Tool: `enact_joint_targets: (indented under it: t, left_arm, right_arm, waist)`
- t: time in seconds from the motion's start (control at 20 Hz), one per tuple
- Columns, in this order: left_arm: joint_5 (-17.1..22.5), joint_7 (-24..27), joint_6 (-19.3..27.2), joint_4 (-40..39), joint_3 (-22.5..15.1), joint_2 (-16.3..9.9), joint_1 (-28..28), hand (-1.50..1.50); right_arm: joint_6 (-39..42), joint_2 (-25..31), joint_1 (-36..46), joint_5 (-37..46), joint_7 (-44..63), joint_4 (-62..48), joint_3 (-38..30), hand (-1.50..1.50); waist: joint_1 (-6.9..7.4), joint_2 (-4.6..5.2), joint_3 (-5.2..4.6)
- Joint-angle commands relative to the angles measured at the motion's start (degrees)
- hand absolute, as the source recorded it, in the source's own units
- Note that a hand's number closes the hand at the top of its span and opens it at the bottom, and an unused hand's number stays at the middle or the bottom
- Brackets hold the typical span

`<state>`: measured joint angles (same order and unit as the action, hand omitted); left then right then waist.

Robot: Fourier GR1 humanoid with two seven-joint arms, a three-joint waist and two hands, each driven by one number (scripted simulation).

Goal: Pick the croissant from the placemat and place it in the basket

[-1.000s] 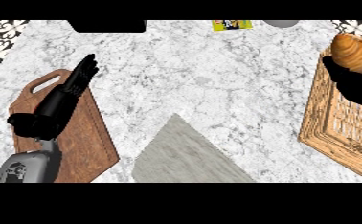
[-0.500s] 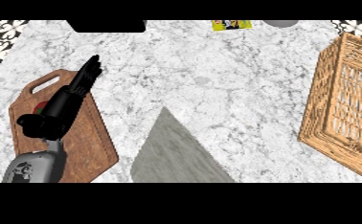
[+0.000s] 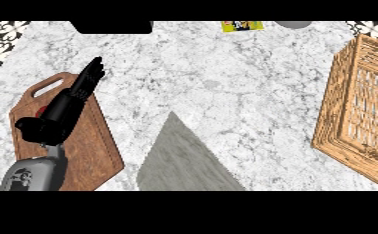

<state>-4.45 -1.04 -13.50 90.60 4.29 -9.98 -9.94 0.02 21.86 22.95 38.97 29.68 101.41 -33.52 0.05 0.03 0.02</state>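
1. Nearest, the grey placemat [image 3: 181, 160] lies bare at the lower middle of the counter; no croissant shows on it.
2. Just left, the left hand [image 3: 74, 100] rests over the wooden cutting board [image 3: 92, 153], fingers straight and released, pointing away up the counter, holding nothing.
3. Farther right, the wicker basket [image 3: 354, 103] sits at the counter's right edge, well apart from that hand; the croissant cannot be seen anywhere, inside the basket or out.
4. Neither the right hand nor its arm shows, so which hand is nearer cannot be judged.
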Motion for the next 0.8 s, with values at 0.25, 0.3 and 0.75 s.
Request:
enact_joint_targets:
  t: [0.25, 0.3, 0.75]
  left_arm:
    - [-1.89, 1.26, 1.37, -2.12, -1.16, 1.90, -0.77, 0.00]
    - [0.57, -5.00, 0.07, 4.65, -0.71, 0.86, -0.48, 0.00]
    - [0.17, 0.18, -0.66, -2.68, 0.95, 0.43, -2.18, 0.00]
  right_arm:
    - [-13.05, 1.25, -3.45, 0.34, -12.44, -9.04, -2.66, 1.50]
    - [-15.52, 1.61, 0.02, -1.39, -13.06, -13.58, -4.50, 1.50]
    - [-13.69, 9.48, -0.85, -10.75, -22.57, -22.21, -5.06, -1.50]
  waist:
    - [-0.20, 0.02, -0.02]
    - [0.35, -0.03, 0.03]
    - [-0.13, -0.02, -0.02]
